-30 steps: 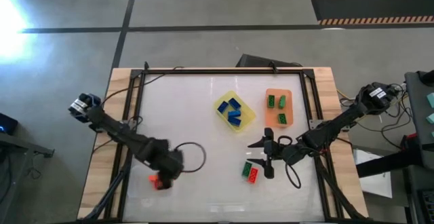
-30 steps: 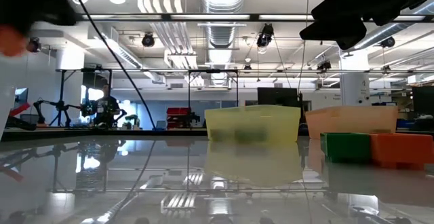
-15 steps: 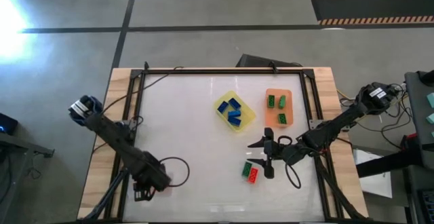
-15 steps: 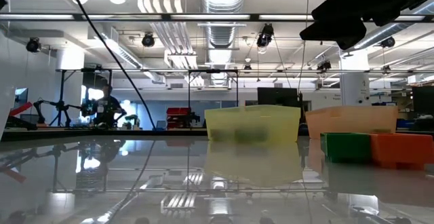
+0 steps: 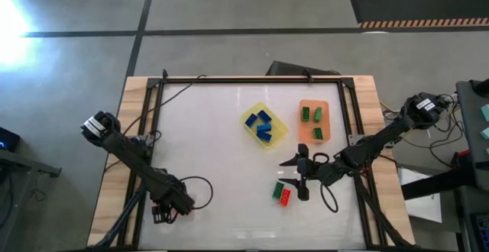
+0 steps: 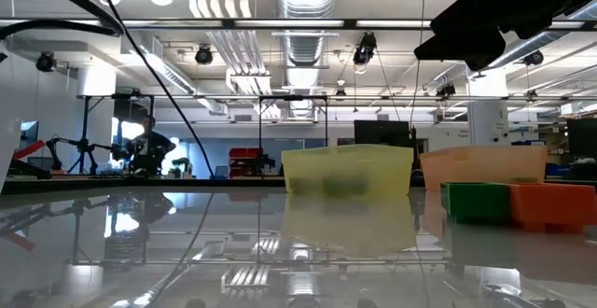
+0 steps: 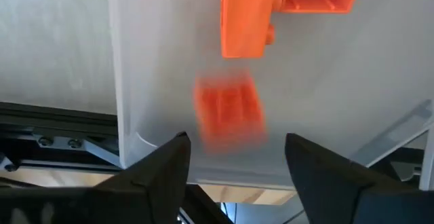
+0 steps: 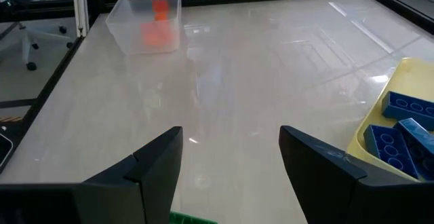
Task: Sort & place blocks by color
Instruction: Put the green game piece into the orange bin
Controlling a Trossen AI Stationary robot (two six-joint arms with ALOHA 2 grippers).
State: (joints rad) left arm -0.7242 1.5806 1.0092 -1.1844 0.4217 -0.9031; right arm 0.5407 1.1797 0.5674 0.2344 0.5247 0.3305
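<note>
The left gripper [image 5: 162, 212] hangs over the clear tray [image 7: 156, 61] at the table's near left corner, fingers spread with nothing between them; a blurred red-orange block [image 7: 229, 108] appears mid-drop below, and could bounce off the bricks already there [image 7: 285, 7]. The right gripper [image 5: 303, 177], also apart and empty, waits just beside the loose green block [image 5: 277, 190] and red one [image 5: 285, 197]. Farther back sit blue blocks in the yellow tray [image 5: 280, 132] and greens in the orange tray [image 5: 327, 105]. Only the left wrist view shows the falling brick; from above the arm hides the tray.
</note>
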